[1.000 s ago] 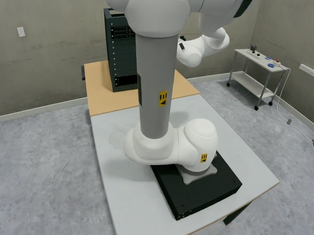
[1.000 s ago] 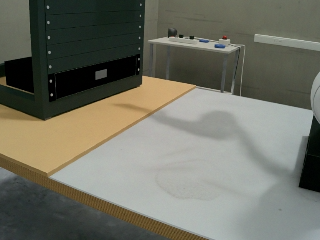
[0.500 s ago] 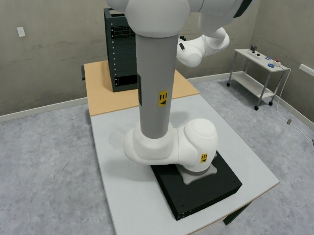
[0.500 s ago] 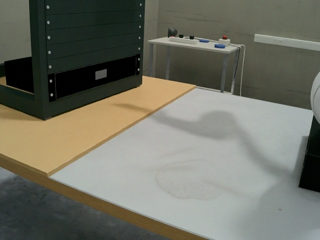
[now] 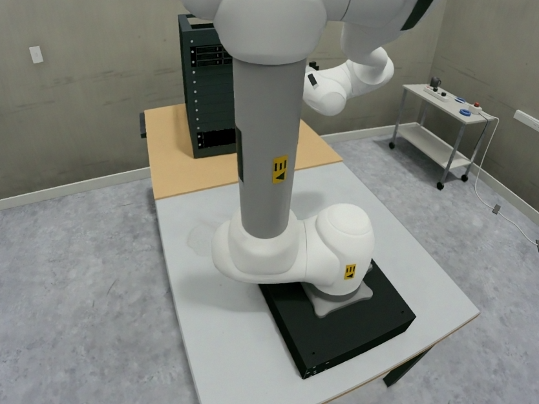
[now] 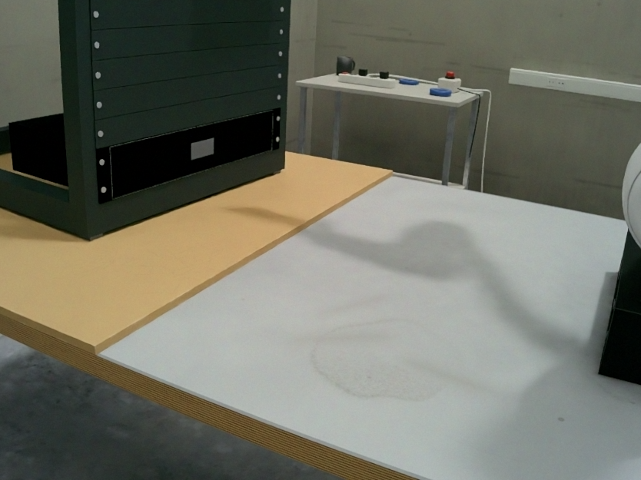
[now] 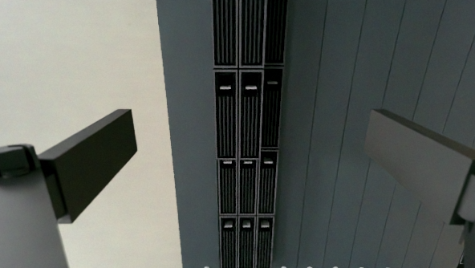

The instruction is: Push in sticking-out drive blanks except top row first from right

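The gripper (image 7: pixel 249 160) stands spread to its full width with nothing between its fingers; in the wrist view one dark finger (image 7: pixel 90 156) reaches in from the left edge and the other from the right, well apart, with the rack's front filling the gap between them. The gripper is off the rack, touching none of it.

Straight ahead of it lies the block of drive blanks (image 7: pixel 249 116), seen turned on its side so that the three rows run as three long strips. Each blank is a slatted dark panel with a small pale tab at one end. Two blanks in the middle of the block (image 7: pixel 238 114) look larger and nearer than those around them (they appear to stick out from the front), while the blank beside them (image 7: pixel 272 108) sits further back. Beyond that, the wrist view does not settle how far any other blank sits out.

The rack (image 5: pixel 185 57) is a tall, dark green cabinet standing upright on the tan board (image 5: pixel 179 170) at the far end of the table, its lower front covered by flat blanking panels and a black unit (image 6: pixel 192 151) near the bottom. The blanks sit high on its front, near the top.

The white arm rises from a black base box (image 5: pixel 382 327) on the grey table top (image 5: pixel 207 296), its grey upper link (image 5: pixel 267 152) hiding much of the rack in the top view. A small cart (image 5: pixel 456 145) with a power strip stands by the right wall.
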You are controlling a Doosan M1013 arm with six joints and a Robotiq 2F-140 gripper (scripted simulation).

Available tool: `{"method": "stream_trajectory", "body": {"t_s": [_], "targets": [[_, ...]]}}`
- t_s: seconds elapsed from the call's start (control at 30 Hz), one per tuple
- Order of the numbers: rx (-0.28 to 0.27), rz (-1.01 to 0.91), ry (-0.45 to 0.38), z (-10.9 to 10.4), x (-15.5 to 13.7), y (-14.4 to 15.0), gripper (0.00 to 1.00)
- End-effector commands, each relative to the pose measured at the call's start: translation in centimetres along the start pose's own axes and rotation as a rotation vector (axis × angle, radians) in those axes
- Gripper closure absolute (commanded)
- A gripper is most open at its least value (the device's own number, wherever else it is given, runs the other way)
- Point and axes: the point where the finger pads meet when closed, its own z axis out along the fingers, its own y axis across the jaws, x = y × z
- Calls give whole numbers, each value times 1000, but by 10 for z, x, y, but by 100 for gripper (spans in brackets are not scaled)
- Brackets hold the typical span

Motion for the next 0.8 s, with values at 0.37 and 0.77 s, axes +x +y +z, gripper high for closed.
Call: {"method": "stream_trajectory", "body": {"t_s": [0.37,0.77], "targets": [[1,0,0,0,0,-1,90],[1,0,0,0,0,-1,90]]}}
